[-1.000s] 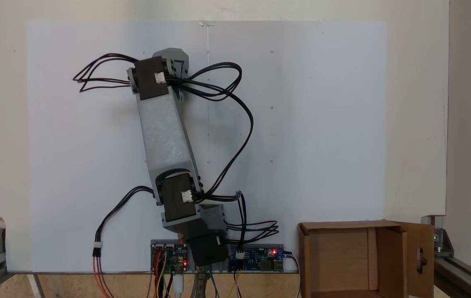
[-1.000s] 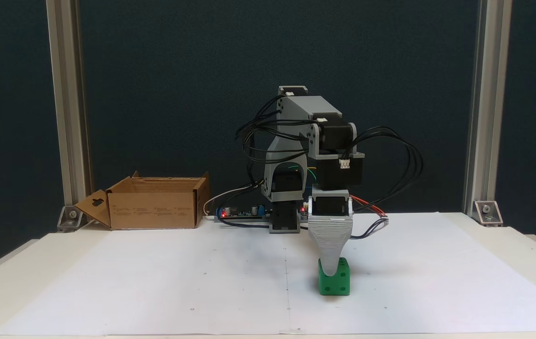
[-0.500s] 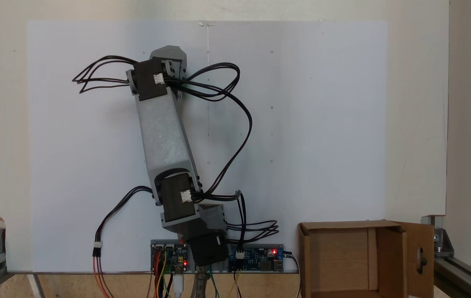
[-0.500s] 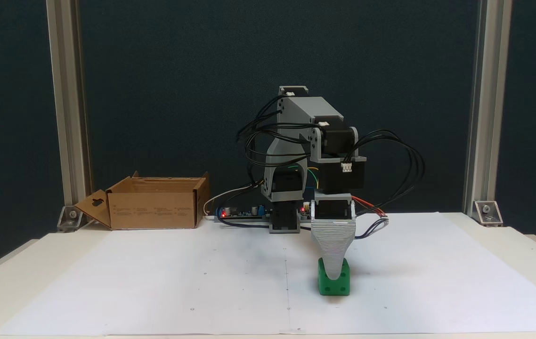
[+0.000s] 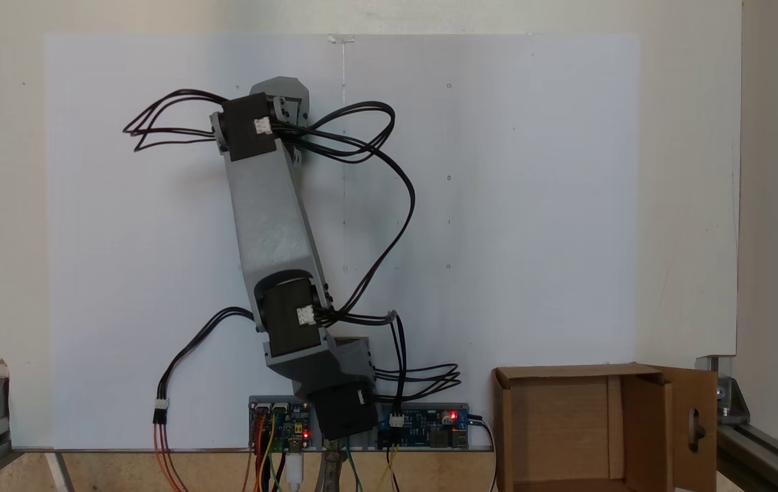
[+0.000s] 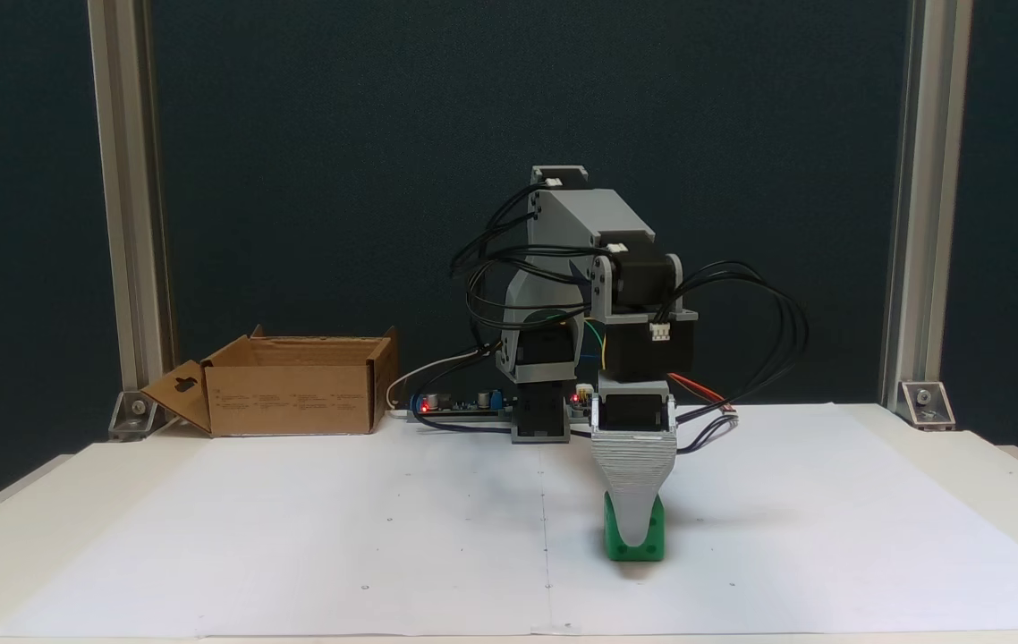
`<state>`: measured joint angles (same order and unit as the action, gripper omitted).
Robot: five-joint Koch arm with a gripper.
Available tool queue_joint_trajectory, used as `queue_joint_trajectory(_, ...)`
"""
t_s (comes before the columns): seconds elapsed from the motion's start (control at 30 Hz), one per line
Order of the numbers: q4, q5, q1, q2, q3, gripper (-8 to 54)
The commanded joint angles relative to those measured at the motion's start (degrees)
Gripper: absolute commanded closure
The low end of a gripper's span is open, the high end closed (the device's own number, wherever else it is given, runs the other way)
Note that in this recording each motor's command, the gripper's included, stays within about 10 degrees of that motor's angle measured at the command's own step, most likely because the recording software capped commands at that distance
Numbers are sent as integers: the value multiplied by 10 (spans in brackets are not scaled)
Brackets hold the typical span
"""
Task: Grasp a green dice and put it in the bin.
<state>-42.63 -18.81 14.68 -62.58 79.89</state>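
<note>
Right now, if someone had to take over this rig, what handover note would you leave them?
Gripper: lowered over the green dice, its near jaw covering most of the dice's front; the other jaw is hidden behind, so open or shut cannot be told.
Green dice: sitting on the white paper sheet, right of centre in a fixed view.
Bin: open on the table's far left in the same view, nothing seen inside from above.
Done: approach to the dice.
Left: confirm the grasp, lift, carry to the bin, release.

A small bright green plastic dice (image 6: 616,538) sits on a white paper sheet (image 6: 294,519). The ribbed gripper (image 6: 635,529) is light grey. The open corrugated cardboard bin (image 6: 294,398) is plain brown.
</note>
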Motion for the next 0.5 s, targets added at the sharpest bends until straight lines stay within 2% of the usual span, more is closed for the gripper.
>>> queue_joint_trajectory(0.0,4,-32,5,-3,-7,25)
queue_joint_trajectory(0.47,6,-31,5,13,-6,43)
